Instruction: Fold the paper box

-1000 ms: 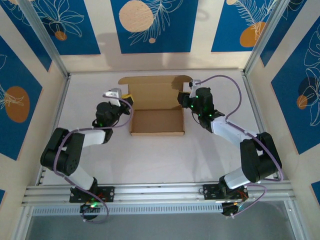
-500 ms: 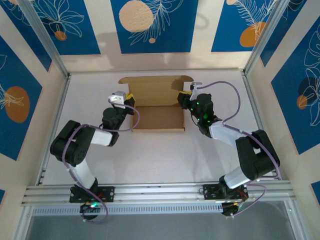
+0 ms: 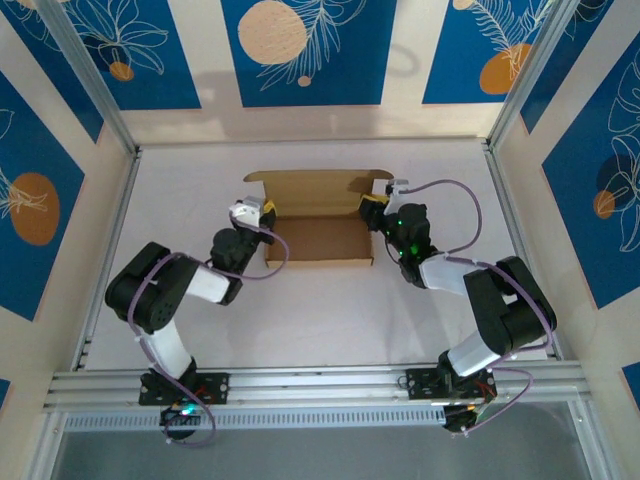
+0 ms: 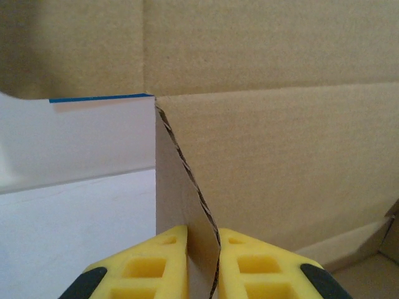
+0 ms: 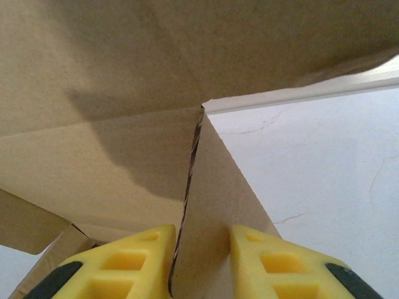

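Observation:
The brown paper box (image 3: 318,240) lies open in the middle of the table, its lid panel (image 3: 318,188) raised at the back. My left gripper (image 3: 263,214) is at the box's left rear corner. In the left wrist view its yellow fingers (image 4: 149,265) are shut on an upright side flap (image 4: 181,205) of the box. My right gripper (image 3: 373,207) is at the right rear corner. Its yellow fingers (image 5: 268,261) loosely straddle the right side flap (image 5: 215,205), with the box wall (image 5: 106,131) behind it.
White table (image 3: 320,310) with metal rails along both sides (image 3: 110,250) and the near edge (image 3: 320,380). Blue and cream patterned walls (image 3: 310,50) enclose the space. Both arms' elbows sit between the box and the near rail.
Both grippers have moved a little toward the near edge of the table along the box's sides, with the flaps still between their fingers. The lid panel stands steeper, and the box has shifted slightly to the right and back.

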### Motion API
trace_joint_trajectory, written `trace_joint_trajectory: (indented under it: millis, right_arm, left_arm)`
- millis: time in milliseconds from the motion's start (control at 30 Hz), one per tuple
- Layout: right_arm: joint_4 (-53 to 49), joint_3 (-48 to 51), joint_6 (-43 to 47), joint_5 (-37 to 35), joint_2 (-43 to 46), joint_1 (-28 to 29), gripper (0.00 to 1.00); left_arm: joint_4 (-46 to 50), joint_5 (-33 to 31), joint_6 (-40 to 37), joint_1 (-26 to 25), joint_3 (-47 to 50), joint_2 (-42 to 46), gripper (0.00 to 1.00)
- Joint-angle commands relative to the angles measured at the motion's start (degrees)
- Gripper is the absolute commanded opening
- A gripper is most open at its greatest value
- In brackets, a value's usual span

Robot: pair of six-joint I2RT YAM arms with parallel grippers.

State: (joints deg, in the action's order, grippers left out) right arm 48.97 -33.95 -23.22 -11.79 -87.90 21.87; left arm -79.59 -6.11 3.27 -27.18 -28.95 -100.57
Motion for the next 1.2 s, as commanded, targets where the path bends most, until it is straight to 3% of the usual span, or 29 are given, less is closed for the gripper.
trace_joint_trajectory:
  millis: [0, 600, 700, 967, 1167]
  right_arm:
    - [4.2, 1.8, 0.9, 4.4, 1.3, 1.2, 0.3]
    - [2.8, 6.5, 2.3, 5.0, 2.6, 0.3, 0.34]
    - [0.4, 6.1, 2.4, 5.1, 3.8, 0.1, 0.4]
    - [-6.2, 4.2, 2.4, 6.9, 8.1, -0.2, 0.7]
    - [-8.3, 4.3, 1.0, 7.6, 9.5, -0.2, 0.79]
  left_arm:
    - [-1.1, 3.2, -3.2, -2.8, 1.3, -0.6, 0.16]
    - [-1.1, -1.8, -2.4, -4.0, 3.9, -2.1, 0.16]
    - [-1.0, -2.6, -2.3, -3.9, 3.9, -2.1, 0.14]
    - [-1.0, -3.8, -1.6, -4.0, 4.6, -1.6, 0.09]
    - [-1.0, -4.9, -1.4, -4.9, 6.0, -0.8, 0.07]
